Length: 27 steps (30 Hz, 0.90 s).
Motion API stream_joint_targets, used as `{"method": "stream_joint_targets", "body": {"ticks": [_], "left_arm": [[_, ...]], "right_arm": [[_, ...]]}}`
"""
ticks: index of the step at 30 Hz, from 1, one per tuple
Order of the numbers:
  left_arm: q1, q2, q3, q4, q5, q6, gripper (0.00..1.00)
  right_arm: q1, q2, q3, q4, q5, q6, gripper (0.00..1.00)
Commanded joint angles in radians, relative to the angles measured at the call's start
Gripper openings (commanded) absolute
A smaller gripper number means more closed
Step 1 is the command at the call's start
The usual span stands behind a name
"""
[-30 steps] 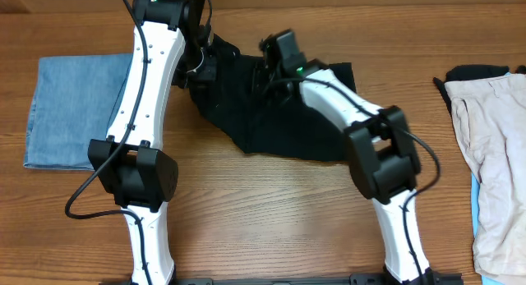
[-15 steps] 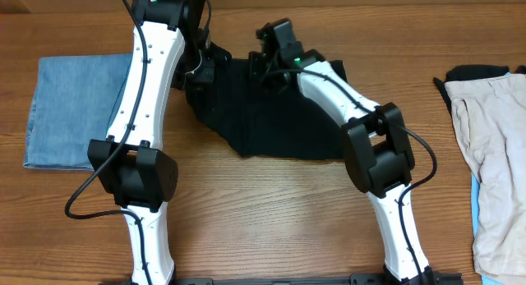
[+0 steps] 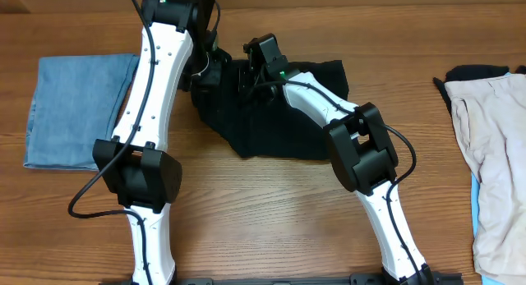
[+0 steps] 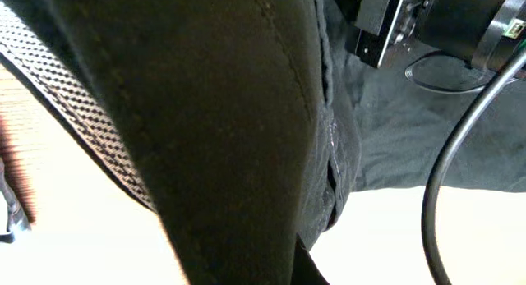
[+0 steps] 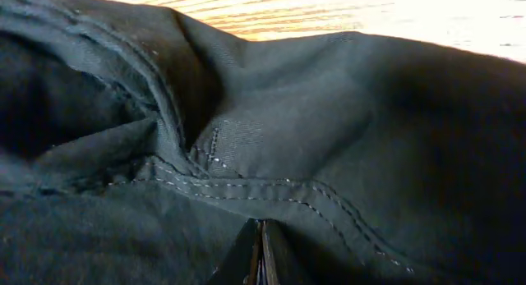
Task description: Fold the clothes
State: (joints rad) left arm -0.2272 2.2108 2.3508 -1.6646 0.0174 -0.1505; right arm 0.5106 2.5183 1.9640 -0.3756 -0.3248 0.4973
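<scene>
black garment (image 3: 279,129) flat-ish on table (image 3: 271,211), bunched up, long axis left-right | left gripper (image 3: 207,71) pinched tight on its top-left edge, right gripper shut and pressing on top of the cloth, right next to each other | count: 1 black, 1 folded denim (image 3: 74,112) well left of it, 1 beige piece (image 3: 493,162) well right | wood-grain top, 2 white arms

Your left wrist view is swamped by the blurred black garment (image 4: 230,112), fingers hidden; overhead, the beige garment (image 3: 493,145) runs off the edge.
</scene>
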Motion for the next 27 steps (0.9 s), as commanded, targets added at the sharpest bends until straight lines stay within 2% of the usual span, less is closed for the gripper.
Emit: {"method": "stream_joint_targets", "body": {"ticks": [1, 6, 9, 10, 13, 15, 21, 27], "left_arm": [[-0.02, -0.029, 0.03, -0.005, -0.031, -0.01, 0.04], [-0.04, -0.029, 0.03, 0.013, -0.08, -0.015, 0.04], [-0.056, -0.029, 0.03, 0.034, -0.08, -0.014, 0.04], [-0.063, -0.029, 0.03, 0.036, -0.08, -0.01, 0.04], [-0.084, -0.029, 0.03, 0.039, -0.081, -0.008, 0.04], [-0.113, -0.029, 0.03, 0.048, -0.101, -0.006, 0.04], [-0.19, -0.029, 0.03, 0.068, -0.14, 0.03, 0.04], [-0.274, -0.029, 0.03, 0.12, -0.14, 0.089, 0.04]], "right_arm": [[0.008, 0.012, 0.034, -0.004, 0.014, -0.05, 0.04], [-0.049, -0.119, 0.129, -0.21, 0.013, -0.159, 0.04], [-0.118, -0.211, 0.166, -0.405, 0.036, -0.157, 0.04], [-0.163, -0.253, 0.166, -0.523, 0.043, -0.158, 0.04], [-0.241, -0.274, 0.166, -0.724, 0.125, -0.171, 0.04], [-0.286, -0.271, 0.153, -0.802, 0.13, -0.238, 0.04], [-0.365, -0.268, 0.019, -0.836, 0.204, -0.283, 0.04], [-0.371, -0.268, -0.176, -0.71, 0.22, -0.289, 0.04]]}}
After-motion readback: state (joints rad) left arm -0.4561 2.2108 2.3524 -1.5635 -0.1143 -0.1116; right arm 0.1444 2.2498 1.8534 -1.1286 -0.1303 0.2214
